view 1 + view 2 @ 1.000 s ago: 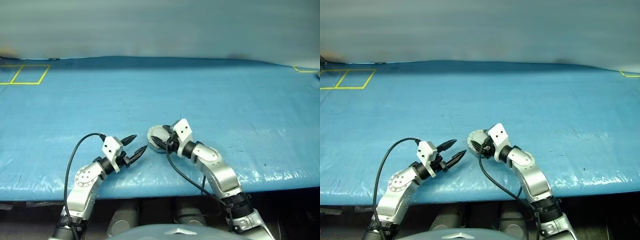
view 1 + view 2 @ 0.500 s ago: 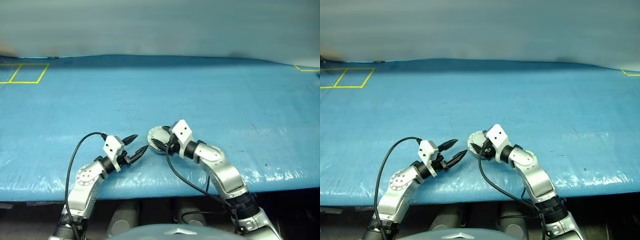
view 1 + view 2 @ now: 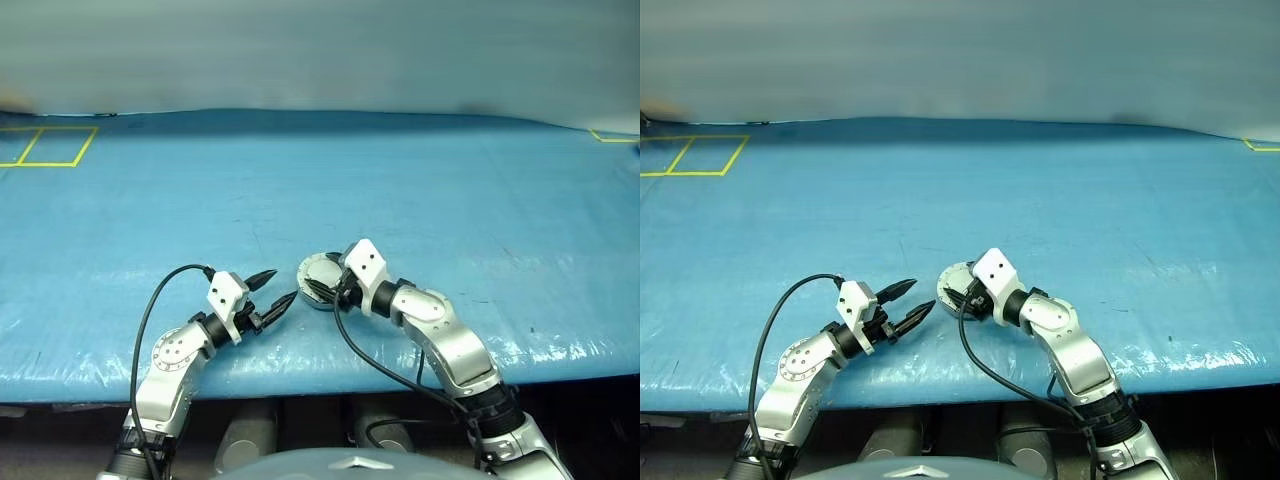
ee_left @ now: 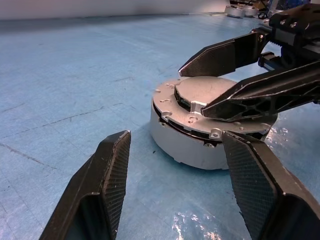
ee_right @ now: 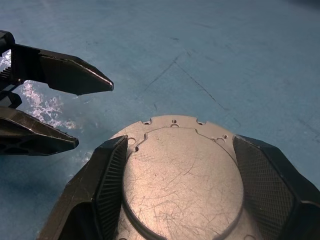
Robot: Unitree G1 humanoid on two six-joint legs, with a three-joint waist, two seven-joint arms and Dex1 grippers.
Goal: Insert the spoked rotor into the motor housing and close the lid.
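Observation:
The motor housing [image 4: 190,150] is a round silver cup standing on the blue table near its front edge. The grey lid [image 4: 200,90] lies flat on top of it, with a thin dark gap under its notched rim. The spoked rotor is hidden. My right gripper [image 5: 180,142] reaches over the lid from the right. It is closed on the lid, with one finger on each side of the lid's raised centre and the near finger [image 4: 260,97] lying across the rim. My left gripper [image 3: 283,284] is open and empty just left of the housing, pointing at it.
A blue sheet [image 3: 420,190] covers the table, and its front edge runs just below both arms. A yellow tape square [image 3: 50,147] marks the far left corner. A yellow tape mark [image 3: 612,137] sits at the far right. A black cable loops off each wrist.
My right arm's elbow has swung outward to the right and its wrist has rolled a little, with the fingers staying over the lid. The left gripper and the housing have not moved.

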